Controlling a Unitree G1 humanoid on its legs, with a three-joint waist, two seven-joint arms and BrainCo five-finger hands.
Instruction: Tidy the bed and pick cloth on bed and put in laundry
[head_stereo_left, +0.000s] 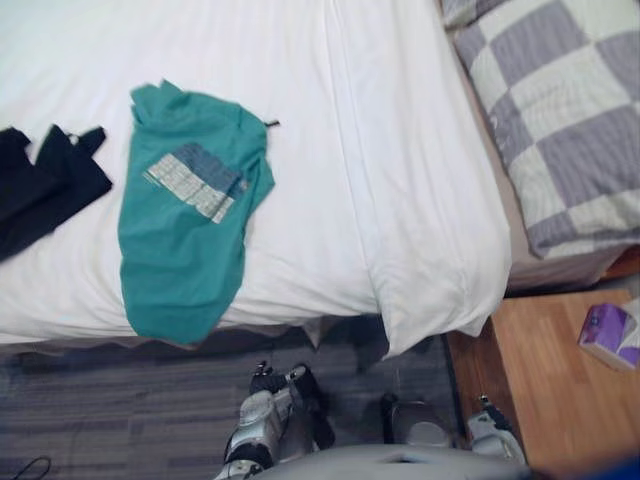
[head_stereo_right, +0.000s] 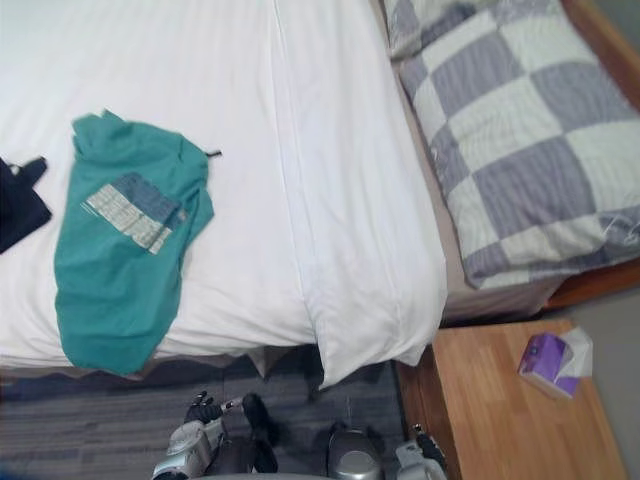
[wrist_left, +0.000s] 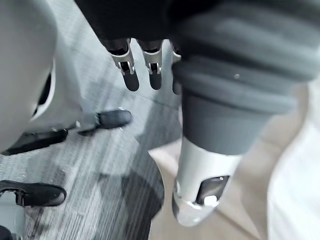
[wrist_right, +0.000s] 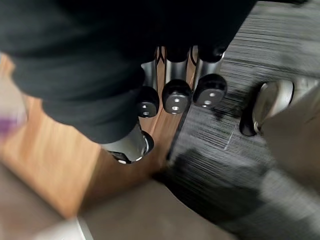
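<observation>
Nearest to you are the two hands, both hanging low beside the bed and both empty. Your left hand (wrist_left: 152, 65) has its fingers nearly straight and loose, pointing down at the grey carpet (wrist_left: 90, 150), and it touches nothing. Your right hand (wrist_right: 176, 100) is slack too, its fingers in a row with the thumb just beside them and nothing between. Under it you see where the wooden nightstand (wrist_right: 50, 150) meets the carpet. The green shirt (head_stereo_left: 185, 225) lies crumpled on the bed (head_stereo_left: 400, 150) at its near edge, left of the middle. Its lower end droops over that edge toward the carpet, and a grey-and-white patch on it faces up. A black cloth (head_stereo_left: 45, 180) lies near the shirt on its left, parted from it by a strip of white sheet, and runs out of view at the left. To the right, a corner of the white cover (head_stereo_left: 440, 300) hangs over the near edge. Past it, at the bed's right end, lies a grey-and-white checked pillow (head_stereo_left: 560, 120). The nightstand stands by that near right corner, with a purple tissue pack (head_stereo_right: 555, 365) on its top. Between your hands and the shirt you have carpet and the bed's near edge.
</observation>
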